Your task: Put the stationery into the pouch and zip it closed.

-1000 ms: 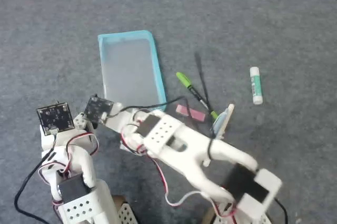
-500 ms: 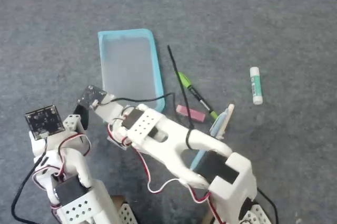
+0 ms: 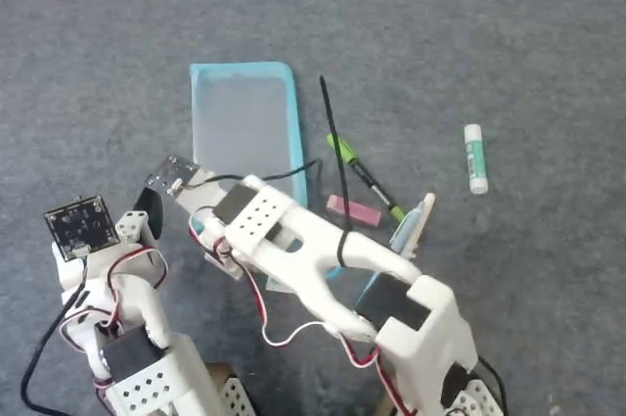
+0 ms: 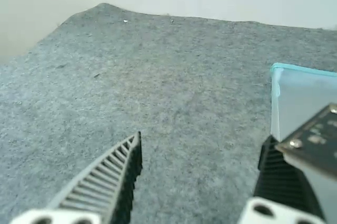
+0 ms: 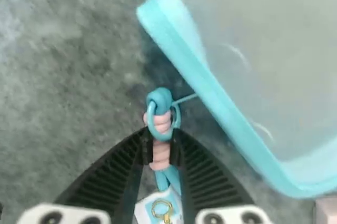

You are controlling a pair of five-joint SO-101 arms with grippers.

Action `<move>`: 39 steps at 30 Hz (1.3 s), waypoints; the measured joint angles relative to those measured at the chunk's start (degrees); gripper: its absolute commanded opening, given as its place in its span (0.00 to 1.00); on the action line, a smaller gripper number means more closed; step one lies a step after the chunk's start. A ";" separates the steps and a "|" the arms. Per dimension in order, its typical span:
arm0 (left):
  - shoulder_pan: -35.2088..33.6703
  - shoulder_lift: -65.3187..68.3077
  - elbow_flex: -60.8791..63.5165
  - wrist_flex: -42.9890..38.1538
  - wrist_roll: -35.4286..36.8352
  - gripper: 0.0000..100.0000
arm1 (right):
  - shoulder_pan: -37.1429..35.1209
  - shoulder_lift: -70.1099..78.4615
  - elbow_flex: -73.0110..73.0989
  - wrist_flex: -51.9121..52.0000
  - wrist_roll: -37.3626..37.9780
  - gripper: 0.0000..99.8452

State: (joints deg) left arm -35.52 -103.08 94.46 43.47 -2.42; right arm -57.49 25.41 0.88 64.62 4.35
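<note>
Off to the left, the left gripper [image 4: 204, 142] hangs over the grey felt table cover [image 3: 548, 64]. Its ribbed black jaws are spread wide, with nothing between them.

To the right of it and a little nearer the bases, the right gripper [image 5: 160, 139] is down at the near corner of the translucent flat pouch with the teal border [image 3: 245, 122]. Its jaws are pinched tight on the teal ring zip pull [image 5: 159, 105] and its pink tab. It's a firm hold: the ring pokes out beyond the fingertips, and a thin teal cord runs from it to the pouch's edge. The pouch itself lies flat on the felt, stretching away from the arms.

The stationery is all outside it, on the right arm's side. The small pink eraser [image 3: 353, 210] is closest in. The green-capped black pen [image 3: 360, 173] lies slanted just beyond, near the pouch's long edge. Out to the right, well apart from the rest, the white glue stick with a green label [image 3: 475, 159] lies on its side.
</note>
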 measured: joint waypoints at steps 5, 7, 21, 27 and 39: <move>0.09 0.09 0.18 0.00 0.00 0.34 | -0.09 2.11 -4.04 6.95 -0.09 0.14; 0.18 0.18 0.26 0.09 0.00 0.34 | -0.09 3.60 -6.68 11.87 -0.18 0.17; 0.18 0.18 0.35 0.09 0.00 0.34 | 0.00 7.91 -10.55 11.34 -4.84 0.13; 0.18 0.18 0.18 0.09 -0.09 0.34 | 0.00 11.96 -15.47 12.92 -9.58 0.08; 0.09 0.09 0.00 0.00 0.09 0.34 | 1.05 14.24 -19.25 19.52 -9.67 0.01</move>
State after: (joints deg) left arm -35.43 -102.99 94.46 43.47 -2.33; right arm -56.44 39.65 -18.37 84.13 -5.32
